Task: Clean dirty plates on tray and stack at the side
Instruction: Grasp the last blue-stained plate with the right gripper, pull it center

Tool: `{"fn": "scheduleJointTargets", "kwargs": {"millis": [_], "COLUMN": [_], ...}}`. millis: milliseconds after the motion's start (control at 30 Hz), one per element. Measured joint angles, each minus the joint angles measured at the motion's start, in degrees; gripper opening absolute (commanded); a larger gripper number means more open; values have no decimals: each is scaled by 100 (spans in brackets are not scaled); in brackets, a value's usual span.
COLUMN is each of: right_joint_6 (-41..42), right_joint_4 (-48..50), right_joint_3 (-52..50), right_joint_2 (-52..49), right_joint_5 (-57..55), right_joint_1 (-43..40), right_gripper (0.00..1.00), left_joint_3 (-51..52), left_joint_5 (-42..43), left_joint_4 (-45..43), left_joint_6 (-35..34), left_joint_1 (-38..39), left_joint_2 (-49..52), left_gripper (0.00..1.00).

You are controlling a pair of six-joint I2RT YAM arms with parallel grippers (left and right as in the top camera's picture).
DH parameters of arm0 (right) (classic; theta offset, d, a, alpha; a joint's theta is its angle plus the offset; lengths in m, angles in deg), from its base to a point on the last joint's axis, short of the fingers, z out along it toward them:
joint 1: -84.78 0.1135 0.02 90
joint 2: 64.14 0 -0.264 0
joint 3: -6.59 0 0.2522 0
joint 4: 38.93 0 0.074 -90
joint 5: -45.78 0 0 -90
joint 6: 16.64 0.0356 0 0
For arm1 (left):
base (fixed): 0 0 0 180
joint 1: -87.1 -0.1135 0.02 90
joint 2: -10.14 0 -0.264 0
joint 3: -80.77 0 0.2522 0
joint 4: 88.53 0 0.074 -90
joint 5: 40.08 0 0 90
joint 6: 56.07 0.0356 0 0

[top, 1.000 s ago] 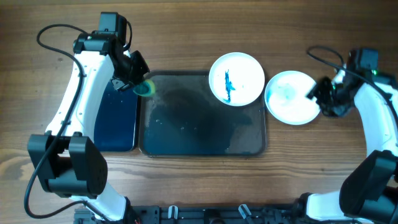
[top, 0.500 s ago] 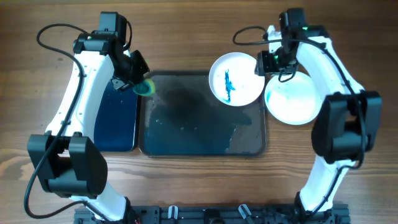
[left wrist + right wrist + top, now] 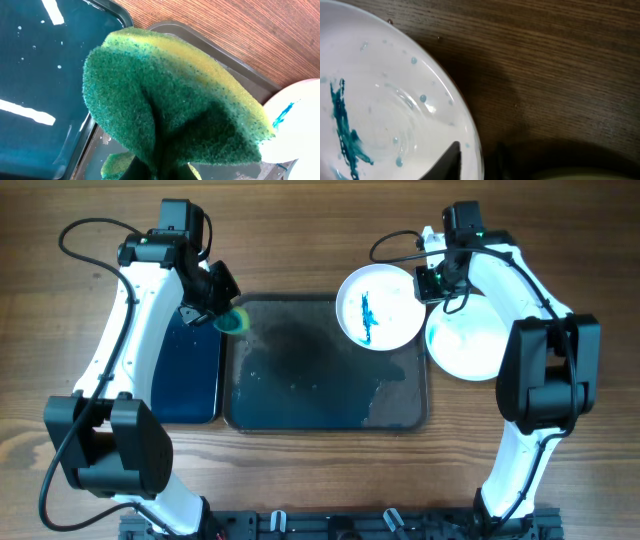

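A white plate smeared with blue rests on the back right corner of the dark tray. A clean white plate lies on the table right of the tray. My left gripper is shut on a folded green and yellow sponge above the tray's back left corner. The sponge fills the left wrist view. My right gripper is at the dirty plate's right rim. In the right wrist view its fingers are open and straddle the rim of the dirty plate, one over the plate, one outside.
A dark blue tray with a wet surface lies left of the dark tray and shows in the left wrist view. The dark tray holds streaks of water. Bare wooden table lies behind and in front.
My right arm swung from the far side of the clean plate over to the dirty plate's right rim, then settled closer. The left arm and sponge have not moved.
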Motion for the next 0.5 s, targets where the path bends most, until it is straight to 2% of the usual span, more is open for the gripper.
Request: {"fn": "scheduleJointTargets", "kwargs": {"millis": [167,267,500], "right_joint_6": [31,66,337], "right_joint_4": [138,157,-136], "right_joint_3": [-216,-315,-304], "right_joint_2": [0,0,0], "right_joint_5": [0,7,225], "right_joint_1": [0,0,0], "right_gripper": [17,4,4], "left_joint_3": [0,-2,0], "left_joint_5": [2,0,0], "left_joint_4": [-22,-59,-66], "left_joint_6": [0,0,0], "left_joint_1": [0,0,0], "left_joint_2": [0,0,0], "left_gripper": [4,4,4]}}
